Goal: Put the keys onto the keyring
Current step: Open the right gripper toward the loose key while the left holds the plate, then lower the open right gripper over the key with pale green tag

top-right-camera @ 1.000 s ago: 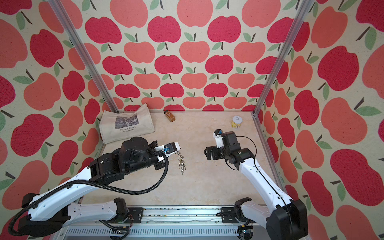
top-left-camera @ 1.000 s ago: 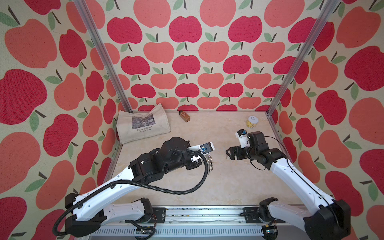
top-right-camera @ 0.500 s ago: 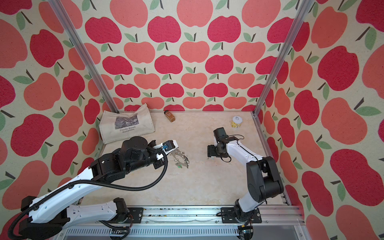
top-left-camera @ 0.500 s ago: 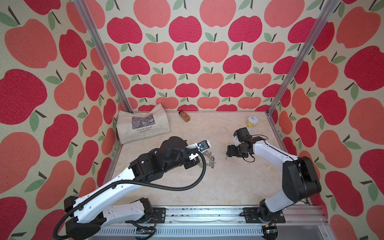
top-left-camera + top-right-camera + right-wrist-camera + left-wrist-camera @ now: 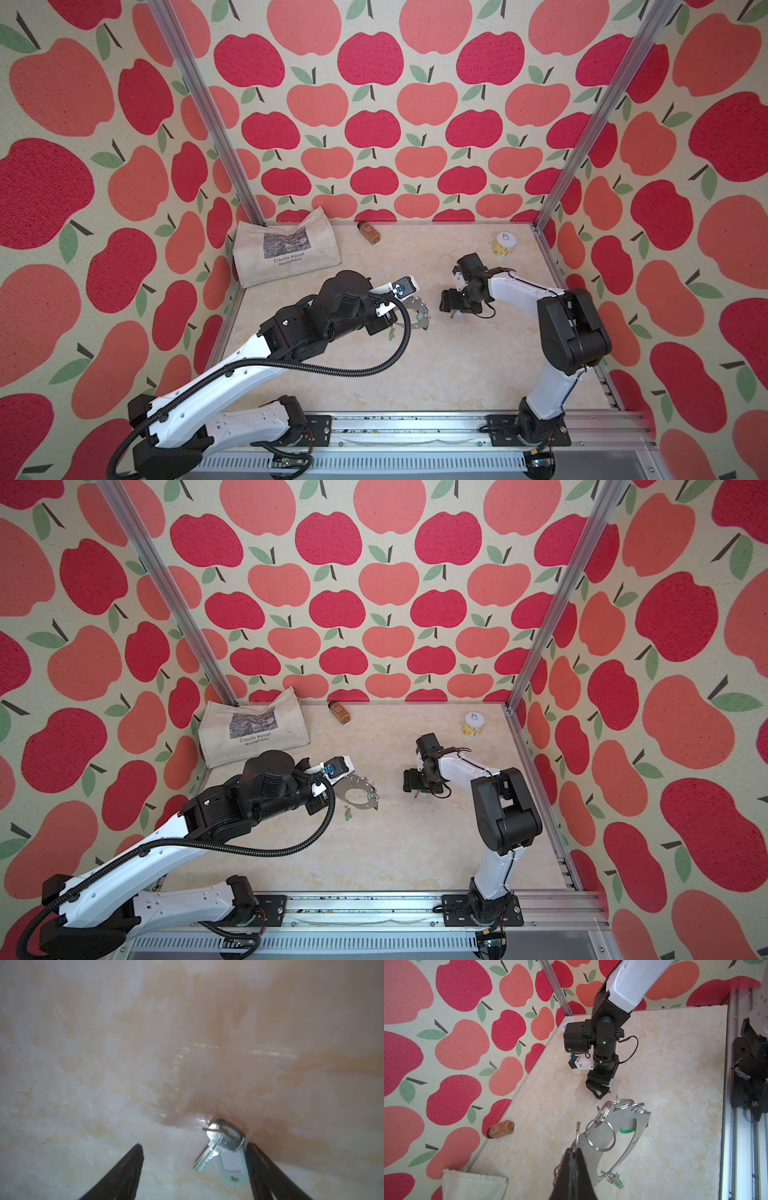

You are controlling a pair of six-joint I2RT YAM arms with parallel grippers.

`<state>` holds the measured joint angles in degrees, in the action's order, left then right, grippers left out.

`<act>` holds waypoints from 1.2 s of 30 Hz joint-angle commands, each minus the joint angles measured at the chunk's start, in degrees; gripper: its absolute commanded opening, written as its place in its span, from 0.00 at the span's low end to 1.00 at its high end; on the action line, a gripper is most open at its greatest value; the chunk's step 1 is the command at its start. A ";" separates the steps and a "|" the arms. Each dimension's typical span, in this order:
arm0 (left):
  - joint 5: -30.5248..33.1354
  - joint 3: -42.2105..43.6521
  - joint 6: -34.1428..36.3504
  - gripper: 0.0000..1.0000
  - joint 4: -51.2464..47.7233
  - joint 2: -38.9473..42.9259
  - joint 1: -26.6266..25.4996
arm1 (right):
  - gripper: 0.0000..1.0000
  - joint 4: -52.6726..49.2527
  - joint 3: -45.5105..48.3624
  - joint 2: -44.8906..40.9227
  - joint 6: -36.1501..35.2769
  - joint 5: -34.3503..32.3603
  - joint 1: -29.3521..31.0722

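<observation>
Count 1: silver key with pale mint tag [image 5: 225, 1138], flat on tabletop [image 5: 104, 1064] inside spread right claw [image 5: 194, 1144], close against one finger [image 5: 259, 1167]. Count 1: keyring plate [image 5: 625, 1114], edge pinched in left claw [image 5: 573, 1150]. Split rings [image 5: 600, 1136] overlapping, uncountable.

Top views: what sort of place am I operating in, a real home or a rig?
Most likely a staged robot test cell, not a home: apple-print walls framed by aluminium posts, a mounting rail along the front edge, and a marble-look tabletop that is mostly bare.
</observation>
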<state>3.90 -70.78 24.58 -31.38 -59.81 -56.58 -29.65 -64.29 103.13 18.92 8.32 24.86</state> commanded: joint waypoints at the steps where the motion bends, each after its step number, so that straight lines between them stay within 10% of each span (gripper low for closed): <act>1: -0.73 0.12 -1.64 0.00 2.77 0.89 0.50 | 0.81 -0.06 -1.96 1.79 -2.64 4.59 1.21; 14: -1.09 -0.67 -1.76 0.00 2.12 0.40 0.77 | 0.78 0.51 -1.93 -2.97 -10.02 0.22 2.81; 22: -1.62 -0.57 -2.37 0.00 2.20 0.79 0.80 | 0.66 5.11 -1.65 -1.86 -21.47 20.61 -3.17; 36: -2.67 -0.76 -2.52 0.00 2.15 1.10 0.81 | 0.47 -8.31 -11.07 9.11 -38.08 19.85 -4.82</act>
<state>2.07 -70.76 23.38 -31.42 -59.92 -56.05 -33.89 -73.43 111.50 -15.05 29.45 20.34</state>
